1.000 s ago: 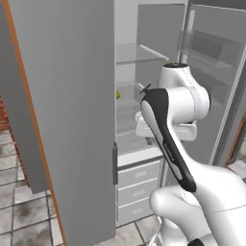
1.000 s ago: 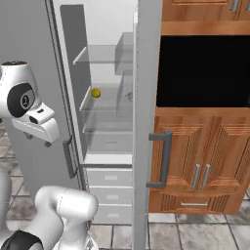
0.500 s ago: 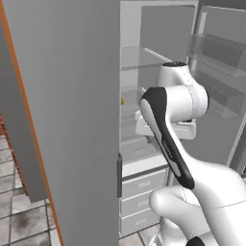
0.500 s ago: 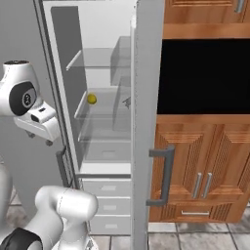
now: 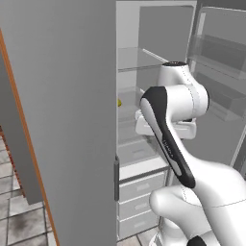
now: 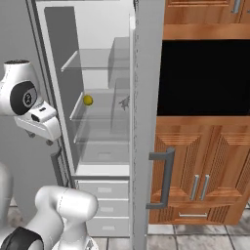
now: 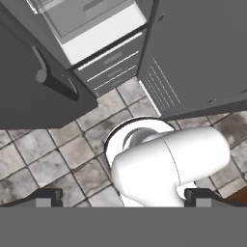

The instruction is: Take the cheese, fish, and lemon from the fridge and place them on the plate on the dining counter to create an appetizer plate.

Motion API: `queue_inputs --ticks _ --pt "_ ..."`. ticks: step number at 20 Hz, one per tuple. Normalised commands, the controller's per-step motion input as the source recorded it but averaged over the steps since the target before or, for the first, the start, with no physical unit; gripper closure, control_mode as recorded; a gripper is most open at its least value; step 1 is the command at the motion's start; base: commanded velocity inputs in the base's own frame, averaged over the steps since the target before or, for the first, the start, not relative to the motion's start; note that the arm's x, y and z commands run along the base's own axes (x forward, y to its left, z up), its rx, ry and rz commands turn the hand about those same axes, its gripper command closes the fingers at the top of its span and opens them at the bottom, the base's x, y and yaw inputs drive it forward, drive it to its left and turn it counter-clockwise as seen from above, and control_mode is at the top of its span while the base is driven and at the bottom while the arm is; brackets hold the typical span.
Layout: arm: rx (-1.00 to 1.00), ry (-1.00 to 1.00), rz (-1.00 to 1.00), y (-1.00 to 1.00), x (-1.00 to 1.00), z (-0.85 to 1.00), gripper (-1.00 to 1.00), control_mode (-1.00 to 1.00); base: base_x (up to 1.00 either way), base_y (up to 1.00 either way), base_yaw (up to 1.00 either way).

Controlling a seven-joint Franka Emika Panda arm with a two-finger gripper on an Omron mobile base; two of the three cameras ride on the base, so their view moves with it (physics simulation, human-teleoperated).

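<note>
The base has rolled closer to the open fridge (image 6: 141,122), bringing the lemon (image 6: 88,100) on its shelf nearer, while the gripper (image 7: 123,195), fingers spread, points floorward

In the left base view the lemon (image 5: 119,102) is seen only as a yellow sliver, the rest being hidden behind the edge of the open left door (image 5: 72,120) of the fridge (image 5: 144,29), and much of the shelves (image 5: 132,65) is covered by the arm. In the right base view a small grey shape (image 6: 125,102) on the shelf beside the lemon (image 6: 88,100) is too small to be identified, and the fridge top is cut off by the picture's upper edge. In the hand view the tool (image 7: 123,197) is shown only as two dark tips (image 7: 48,197) set wide apart at the bottom edge, and the fridge drawers (image 7: 108,65) are partly cut off by the doors on either side.
</note>
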Motion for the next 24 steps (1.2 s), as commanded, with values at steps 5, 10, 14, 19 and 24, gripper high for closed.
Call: queue_inputs --ticks 5,10,14,19,24 --pt "0.00 0.00 0.00 0.00 0.00 0.00 -1.00 1.00 0.67 -0.33 0.00" --pt "0.00 0.00 0.00 0.00 0.00 0.00 -1.00 1.00 0.70 -0.27 0.00" --pt "0.00 0.03 0.00 -0.10 0.50 0.00 -1.00 -1.00 0.49 -0.08 0.00" --pt "0.00 0.00 0.00 -0.29 0.86 0.00 -1.00 -1.00 0.00 0.00 0.00" --pt "-0.08 -0.14 0.00 -0.32 0.88 0.00 -1.00 -1.00 0.00 0.00 0.00"
